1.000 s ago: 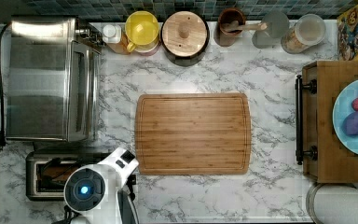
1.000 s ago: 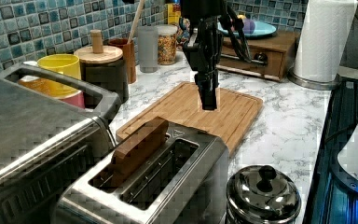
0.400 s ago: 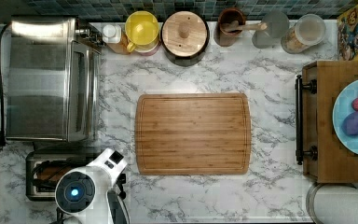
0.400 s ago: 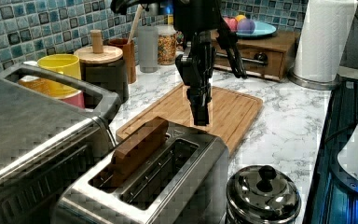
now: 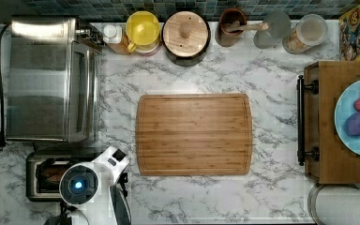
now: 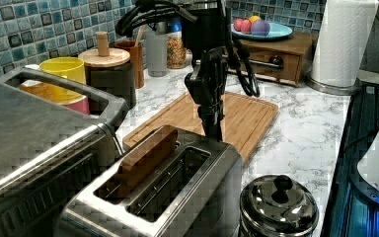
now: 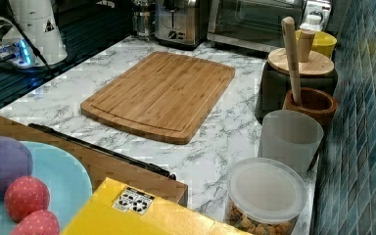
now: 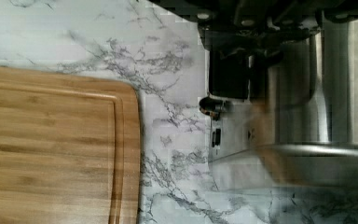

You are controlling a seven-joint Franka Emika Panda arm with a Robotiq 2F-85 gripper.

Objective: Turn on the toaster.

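Note:
The small steel toaster [image 6: 177, 182] stands in the near foreground of the left view, with a brown slice of bread [image 6: 145, 158] upright in one slot. In the top view the toaster [image 5: 40, 176] sits at the lower left, partly under my white arm [image 5: 89, 185]. My gripper [image 6: 212, 126] points straight down at the toaster's far end, fingers together with nothing between them. The wrist view has the toaster's end face with the black lever [image 8: 228, 77] just below my fingers and a small knob [image 8: 209, 106] beside it. I cannot tell whether the fingers touch the lever.
A large toaster oven [image 5: 47, 79] stands right beside the toaster. The bamboo cutting board [image 5: 194, 133] lies mid-counter. A steel lidded pot [image 6: 279, 207] sits next to the toaster. Jars and a yellow mug [image 5: 143, 28] line the back wall. A wooden box [image 5: 326, 126] holds a blue plate.
My arm has moved a little and come down, so the gripper now hangs at the toaster's lever end.

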